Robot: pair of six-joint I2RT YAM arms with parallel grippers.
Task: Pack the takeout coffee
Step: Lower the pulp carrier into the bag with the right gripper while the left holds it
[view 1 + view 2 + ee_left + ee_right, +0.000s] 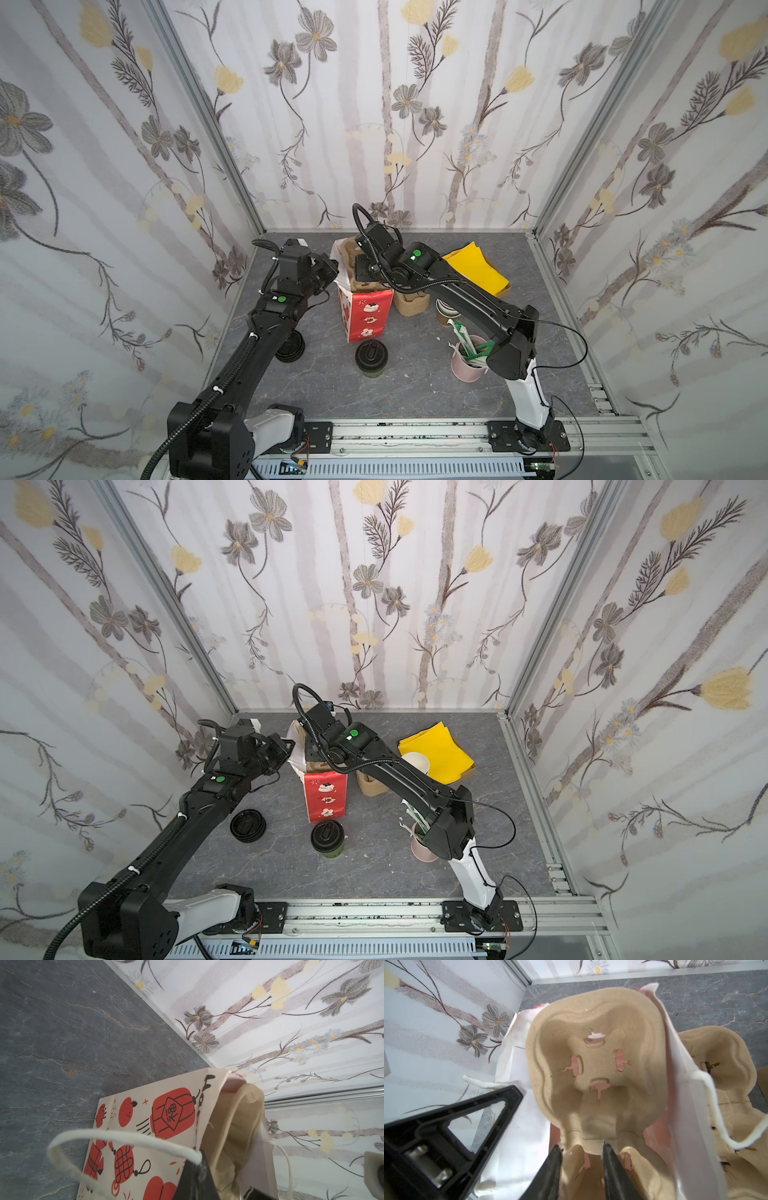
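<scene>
Closest to me, the aluminium rail (pixel 415 432) carries both arm bases along the front of the grey stone-look tabletop (pixel 419 386). Just beyond it the takeout coffee (pixel 371 358) stands upright on the tabletop, long axis vertical. It is a short paper cup with dark green sides under a glossy black sip lid, and nothing is touching it.

Right behind the cup stands the red-and-cream paper bag (pixel 366 316), printed with lanterns. A moulded pulp carrier (pixel 596 1064), matte and fibrous, sits in its mouth.

Both tools are up at that mouth, so the cup lies forward of them and lower. The left tool (pixel 198 1169) is pinched shut on the bag's rim beside a white cord handle. The right tool (pixel 582 1157) has its jaws a little apart astride the carrier's middle web; I cannot tell whether they press on it. Since the left arm is busy holding the bag, I'd judge the right tool the one free to drop back for the cup.

Further out are a stack of black lids (pixel 291 347), a pink cup of straws (pixel 467 368) and yellow napkins (pixel 478 266).
</scene>
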